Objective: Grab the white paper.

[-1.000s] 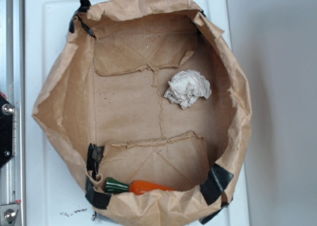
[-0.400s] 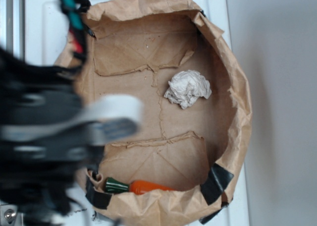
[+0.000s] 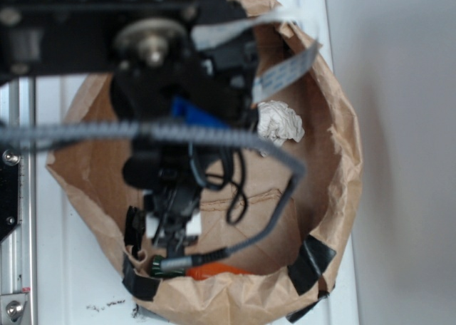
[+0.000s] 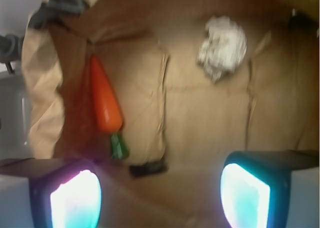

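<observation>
Now over the brown paper bag (image 3: 335, 197), the arm covers its left and middle, where earlier it covered only the left. Its claw (image 4: 160, 193) hangs released, grasping nothing. White paper (image 4: 222, 47) lies on open bag floor, well apart from the carrot (image 4: 104, 99) but close to the bag's right wall.

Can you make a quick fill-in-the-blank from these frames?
1. The white paper lies inside a brown paper ____.
2. The toy carrot has an orange body and a ____ top.
3. The gripper has its jaws ____, holding nothing.

Answers: bag; green; open
</observation>
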Available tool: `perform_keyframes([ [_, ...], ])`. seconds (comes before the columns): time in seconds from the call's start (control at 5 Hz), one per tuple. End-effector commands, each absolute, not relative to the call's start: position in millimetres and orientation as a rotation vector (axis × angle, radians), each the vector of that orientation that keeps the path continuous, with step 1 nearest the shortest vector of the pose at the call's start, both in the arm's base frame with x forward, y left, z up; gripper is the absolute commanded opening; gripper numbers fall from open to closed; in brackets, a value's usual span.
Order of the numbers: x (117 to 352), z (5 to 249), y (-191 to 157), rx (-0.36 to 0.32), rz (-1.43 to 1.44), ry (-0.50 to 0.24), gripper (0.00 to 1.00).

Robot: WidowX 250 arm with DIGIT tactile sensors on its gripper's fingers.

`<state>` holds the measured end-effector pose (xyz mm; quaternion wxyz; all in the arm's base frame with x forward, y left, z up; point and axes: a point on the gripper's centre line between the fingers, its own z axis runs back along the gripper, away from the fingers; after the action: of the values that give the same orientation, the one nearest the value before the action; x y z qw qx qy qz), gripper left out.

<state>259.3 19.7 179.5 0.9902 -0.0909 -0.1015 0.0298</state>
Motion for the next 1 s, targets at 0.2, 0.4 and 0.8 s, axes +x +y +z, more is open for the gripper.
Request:
perform_keyframes([
  [0.2, 296, 195, 42, -0.173, 0.15, -0.295, 1.0],
  [0.4, 296, 195, 42, -0.173, 0.15, -0.295, 1.0],
  [0.8, 313, 179, 35, -0.149, 0.179, -0.326, 1.0],
])
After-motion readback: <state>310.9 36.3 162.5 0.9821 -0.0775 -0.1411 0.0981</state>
